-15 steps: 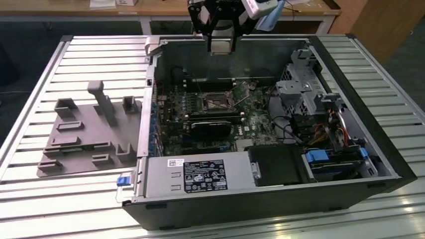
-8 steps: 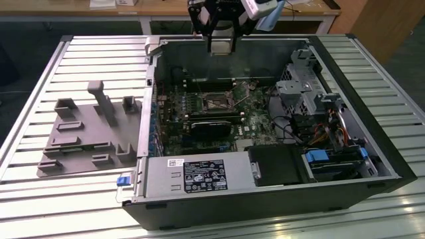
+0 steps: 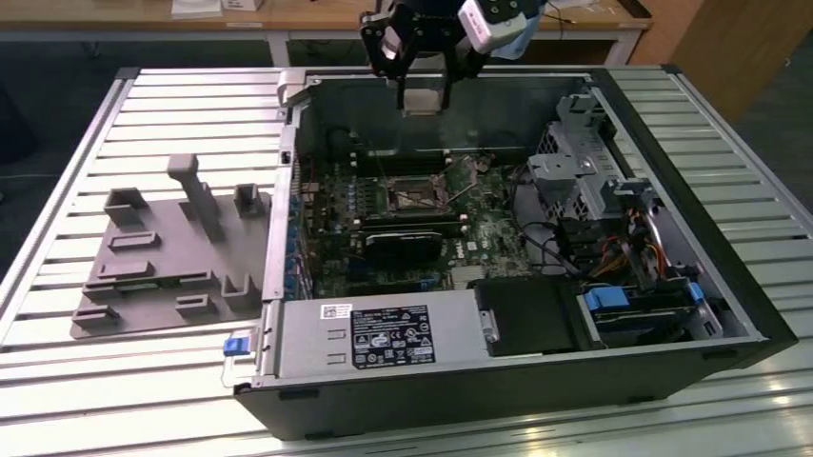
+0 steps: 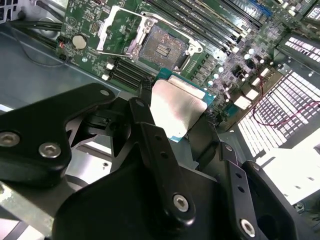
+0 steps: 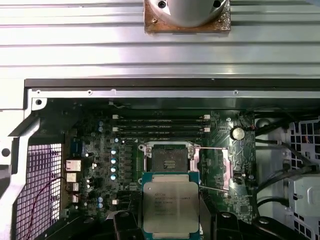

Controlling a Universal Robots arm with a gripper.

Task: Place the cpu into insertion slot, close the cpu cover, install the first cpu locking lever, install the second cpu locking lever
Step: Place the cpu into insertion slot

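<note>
1. Here the black two-fingered gripper (image 3: 424, 88) hangs above the far side of the open black computer case (image 3: 508, 400), which lies on a slatted metal table (image 3: 114, 400).
2. Its dark fingers (image 4: 150, 130) are pressed against opposite edges of the cpu (image 3: 424, 101), a small flat square chip with a dull silvery-grey top, and pinch it flat between them.
3. In both wrist views the chip sits above the green circuit board (image 5: 100, 150), clear of it and touching nothing but the fingers.
4. The insertion slot (image 5: 170, 159), a small dark square socket inside a silver frame, lies bare and uncovered on the board, just beyond the held chip in the first wrist view.
5. The cpu cover (image 5: 212, 167), a thin silvery frame with a cut-out centre, is swung open and rests just beside the socket, on the side nearer the round silver coin cell (image 5: 238, 133).
6. A grey moulded fixture plate (image 3: 152, 276) lies on the table at the exterior view's left, outside the case.
7. A silver box-shaped power supply (image 3: 381, 333) fills the near part of the case.
</note>
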